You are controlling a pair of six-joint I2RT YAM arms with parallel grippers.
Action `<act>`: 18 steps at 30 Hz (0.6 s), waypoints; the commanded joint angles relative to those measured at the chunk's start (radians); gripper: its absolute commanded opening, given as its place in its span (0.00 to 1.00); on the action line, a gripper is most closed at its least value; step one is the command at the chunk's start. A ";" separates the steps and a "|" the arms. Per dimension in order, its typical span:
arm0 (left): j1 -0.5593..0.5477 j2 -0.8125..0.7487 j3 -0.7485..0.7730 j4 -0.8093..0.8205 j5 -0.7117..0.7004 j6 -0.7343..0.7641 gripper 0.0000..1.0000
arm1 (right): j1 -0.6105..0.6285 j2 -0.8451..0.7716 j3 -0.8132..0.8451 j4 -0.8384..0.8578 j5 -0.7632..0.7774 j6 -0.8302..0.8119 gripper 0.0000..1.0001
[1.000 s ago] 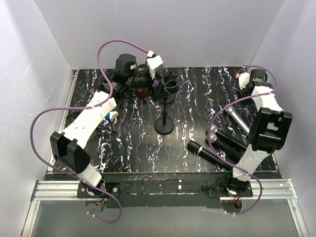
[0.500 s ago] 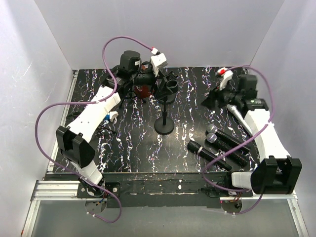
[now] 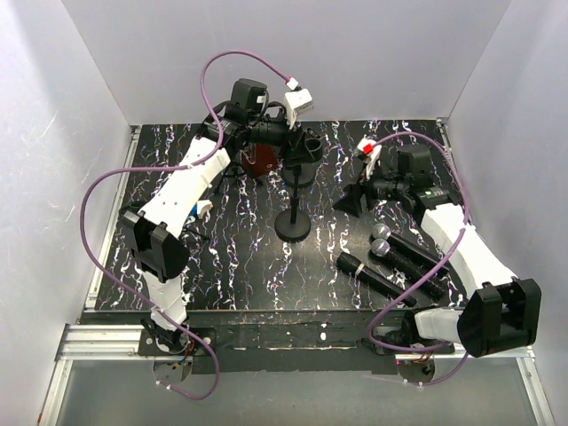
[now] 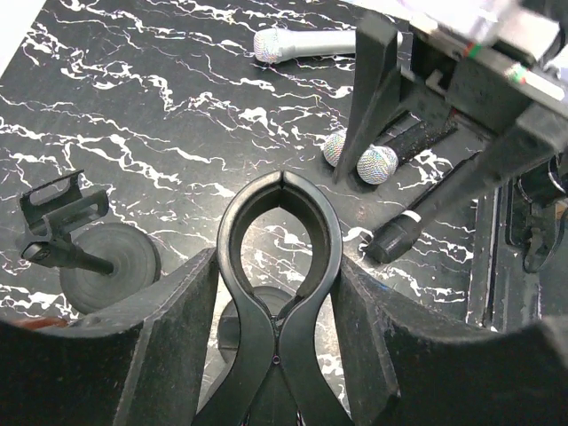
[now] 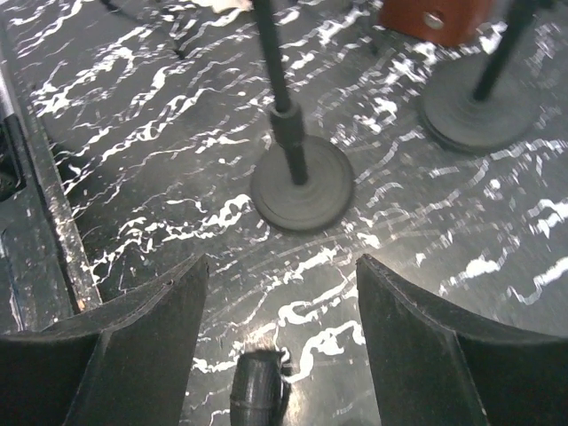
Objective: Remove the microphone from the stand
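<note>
White walls enclose a black counter [image 3: 222,266] veined with white. At upper centre of the overhead view, we see the left tool [image 4: 277,266] closed round the black spring clip [image 4: 281,180] atop the black round-based stand [image 3: 294,227]; through the clip's loop we see only counter. Right of it, the right tool [image 5: 282,262] hangs wide open, gripping nothing. Lower right, black handheld microphones [image 3: 382,232] lie flat, apart from the stand. A silver microphone [image 4: 302,43] lies at the top of the left wrist view.

black marbled table [image 3: 240,266] carries stands [image 3: 294,228] and microphones [image 3: 373,277].
</note>
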 commanded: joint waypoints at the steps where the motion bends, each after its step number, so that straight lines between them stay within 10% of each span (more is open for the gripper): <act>1: 0.001 0.008 0.073 -0.118 0.015 0.001 0.10 | 0.076 0.046 0.014 0.111 -0.094 -0.061 0.74; 18: 0.104 -0.142 -0.088 0.062 0.047 -0.444 0.00 | 0.200 0.379 0.218 0.222 -0.166 -0.036 0.78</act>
